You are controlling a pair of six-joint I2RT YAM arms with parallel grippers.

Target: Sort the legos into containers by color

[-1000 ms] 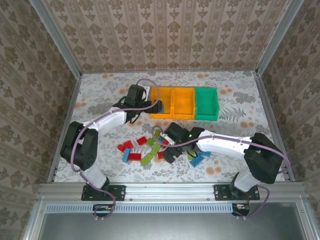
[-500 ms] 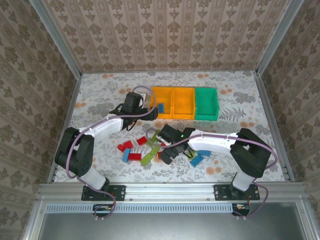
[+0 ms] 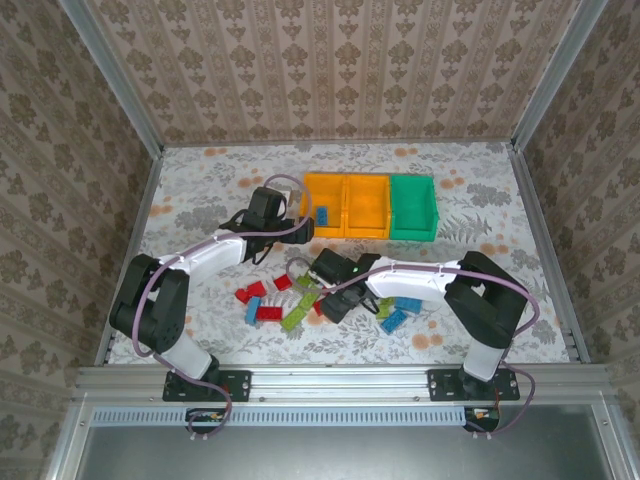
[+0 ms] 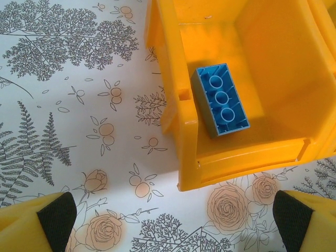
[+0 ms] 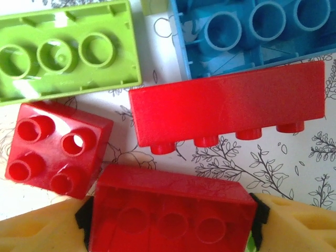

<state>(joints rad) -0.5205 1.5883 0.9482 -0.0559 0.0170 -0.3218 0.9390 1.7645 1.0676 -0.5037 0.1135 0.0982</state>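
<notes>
Floral tablecloth; patterned wallpaper walls; aluminium frame

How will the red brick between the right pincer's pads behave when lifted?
The red brick looks like rigid moulded plastic, so it probably won't flex. Its glossy faces may slip on the pads at its ends. The round hollows in its face suggest it is light.

Blue lego in left orange bin; red lego gripped; others scattered.

Bright, even light; faint soft shadows; sheen on the nearest red lego; wrist close-up slightly soft.
</notes>
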